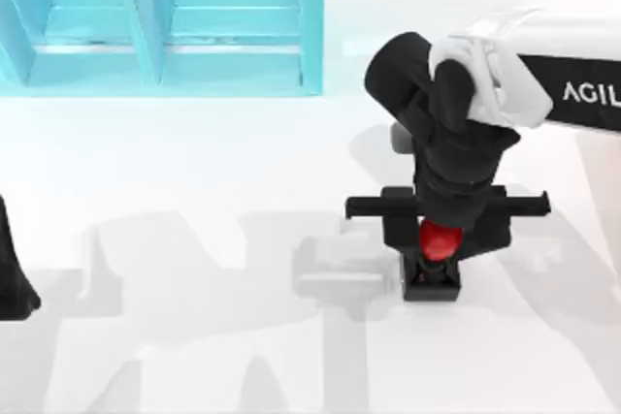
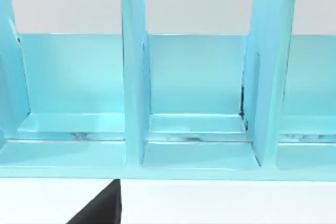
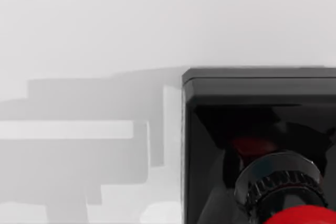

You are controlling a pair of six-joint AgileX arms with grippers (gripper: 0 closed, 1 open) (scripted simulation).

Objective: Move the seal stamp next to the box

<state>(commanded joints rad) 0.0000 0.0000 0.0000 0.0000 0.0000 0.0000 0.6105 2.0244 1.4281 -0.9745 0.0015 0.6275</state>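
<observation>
Right now my right gripper [image 1: 439,251] hangs directly over the seal stamp [image 1: 434,269], wrist pointing straight down, with the crossbar of the jaws spanning either side of the red knob [image 1: 440,238]. From above, my own wrist hides the fingertips, so I cannot tell whether the jaws are wide, narrow, or already pressed on the stamp. The right wrist view looks down at the glossy red knob [image 3: 302,216], a ribbed black collar [image 3: 278,182] below it and the square black base [image 3: 252,98], all very close beneath the camera.

The stamp stands upright on the white worktop [image 1: 194,191], well apart from the turquoise box [image 1: 160,21], which sits far off toward the back left of the stamp. The left wrist view faces that box [image 2: 157,103] and its open compartments.

As I judge it, the stamp is small, rigid and light, so it should lift easily. The rounded knob looks polished and slippery; squeezing it high risks it squirting out. The ribbed collar or the flat sides of the base look like the surer hold, taken squarely so the stamp stays upright.

My left arm [image 1: 12,269] is parked well left of the stamp, at the worktop's edge.
</observation>
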